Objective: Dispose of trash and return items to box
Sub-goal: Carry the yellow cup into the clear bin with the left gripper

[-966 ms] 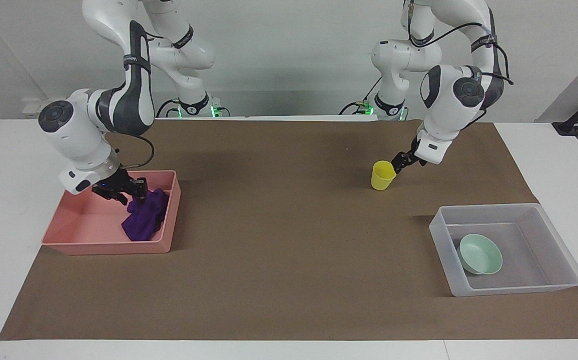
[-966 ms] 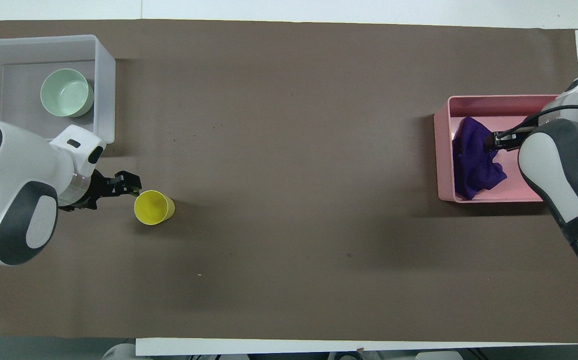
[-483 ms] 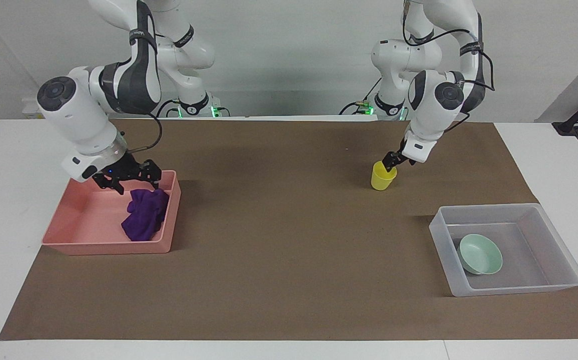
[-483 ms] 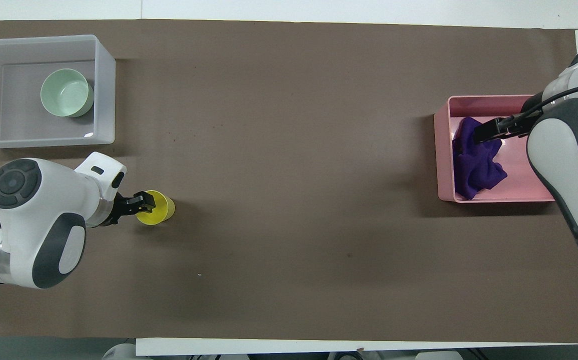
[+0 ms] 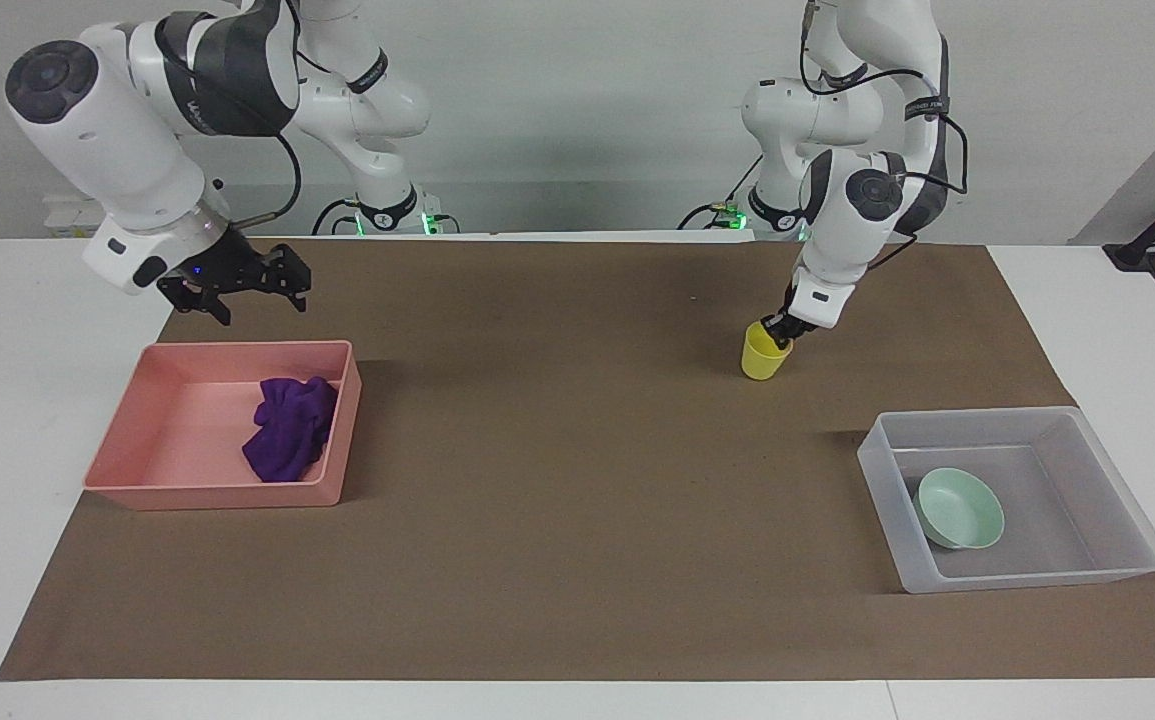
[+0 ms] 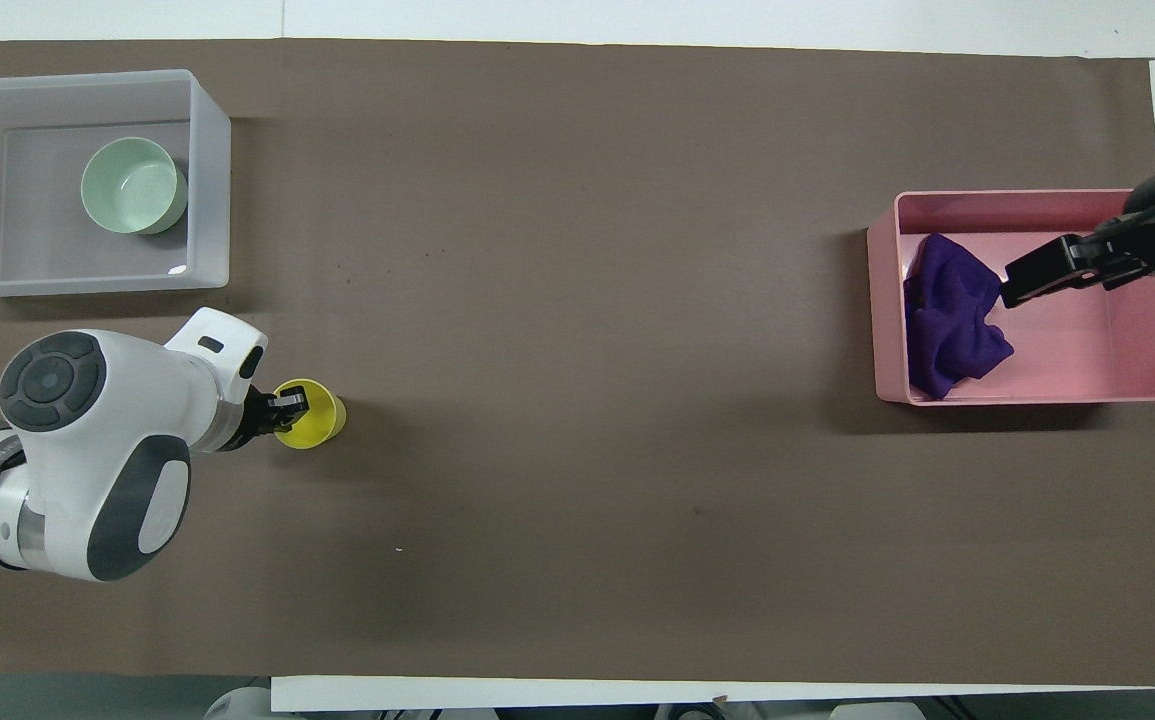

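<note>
The purple cloth wad (image 5: 289, 428) lies in the pink tray (image 5: 127, 440), toward its middle-of-table wall; it also shows in the overhead view (image 6: 947, 320). My right gripper (image 5: 262, 305) is open and empty, raised above the tray's edge nearer the robots; in the overhead view (image 6: 1015, 285) it covers part of the tray. The yellow cup (image 5: 762, 358) stands upright on the brown mat. My left gripper (image 5: 778, 335) is at the cup's rim, on the side to my left. The mint-green bowl (image 5: 959, 508) sits in the clear-grey box (image 5: 1032, 580).
The brown mat (image 5: 577, 480) covers most of the white table. The box (image 6: 209, 180) is at the left arm's end, farther from the robots than the cup (image 6: 315, 422). The pink tray (image 6: 1037, 197) is at the right arm's end.
My right gripper let go of the purple cloth and rose out of the pink tray, open. My left gripper moved in from beside the cup onto its rim.
</note>
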Controlling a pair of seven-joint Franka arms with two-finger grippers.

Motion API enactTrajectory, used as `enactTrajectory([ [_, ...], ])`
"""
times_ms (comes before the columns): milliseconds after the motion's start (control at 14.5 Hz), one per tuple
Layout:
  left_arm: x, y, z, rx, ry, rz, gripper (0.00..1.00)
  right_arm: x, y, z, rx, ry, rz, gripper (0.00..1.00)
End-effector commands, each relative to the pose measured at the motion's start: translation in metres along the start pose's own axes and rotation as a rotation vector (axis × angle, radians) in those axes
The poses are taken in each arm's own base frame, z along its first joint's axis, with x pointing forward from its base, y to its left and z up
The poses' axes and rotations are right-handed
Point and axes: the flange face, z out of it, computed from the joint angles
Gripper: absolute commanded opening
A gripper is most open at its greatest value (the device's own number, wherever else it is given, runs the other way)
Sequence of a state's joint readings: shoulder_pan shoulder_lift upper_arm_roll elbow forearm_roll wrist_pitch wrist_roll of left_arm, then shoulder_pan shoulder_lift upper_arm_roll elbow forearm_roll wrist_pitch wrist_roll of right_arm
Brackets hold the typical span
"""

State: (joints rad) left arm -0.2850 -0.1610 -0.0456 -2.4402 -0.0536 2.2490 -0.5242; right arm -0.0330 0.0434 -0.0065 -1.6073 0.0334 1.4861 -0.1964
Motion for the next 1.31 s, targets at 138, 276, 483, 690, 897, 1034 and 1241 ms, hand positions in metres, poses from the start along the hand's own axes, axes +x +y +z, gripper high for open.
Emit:
enactTrajectory([
  [138, 0.112, 0.002, -0.09, -0.028, 0.047, -0.111, 0.0, -0.021, -0.001, -0.015, -0.005, -0.032, 0.004, 0.99],
  [276, 0.166, -0.03, -0.12, -0.041, 0.076, -0.193, 0.0, -0.022, -0.003, -0.015, -0.003, -0.037, 0.0, 0.99],
  [483, 0.244, -0.081, -0.132, -0.064, 0.151, -0.292, 0.0, -0.027, -0.003, -0.019, -0.004, -0.03, 0.003, 0.99],
  [690, 0.279, -0.13, -0.111, -0.049, 0.237, -0.35, 0.0, -0.027, -0.005, -0.019, -0.004, -0.03, 0.005, 0.99],
  [897, 0.281, -0.135, -0.056, -0.019, 0.191, -0.349, 0.0, -0.027, -0.003, -0.02, -0.004, -0.03, 0.005, 0.99],
  [1034, 0.275, -0.135, -0.033, -0.01, 0.164, -0.345, 0.0, -0.029, -0.004, -0.02, -0.006, -0.03, 0.003, 0.99],
  [1241, 0.269, -0.13, -0.021, 0.001, 0.132, -0.337, 0.0, -0.027, -0.013, -0.018, -0.008, -0.028, -0.01, 0.99],
])
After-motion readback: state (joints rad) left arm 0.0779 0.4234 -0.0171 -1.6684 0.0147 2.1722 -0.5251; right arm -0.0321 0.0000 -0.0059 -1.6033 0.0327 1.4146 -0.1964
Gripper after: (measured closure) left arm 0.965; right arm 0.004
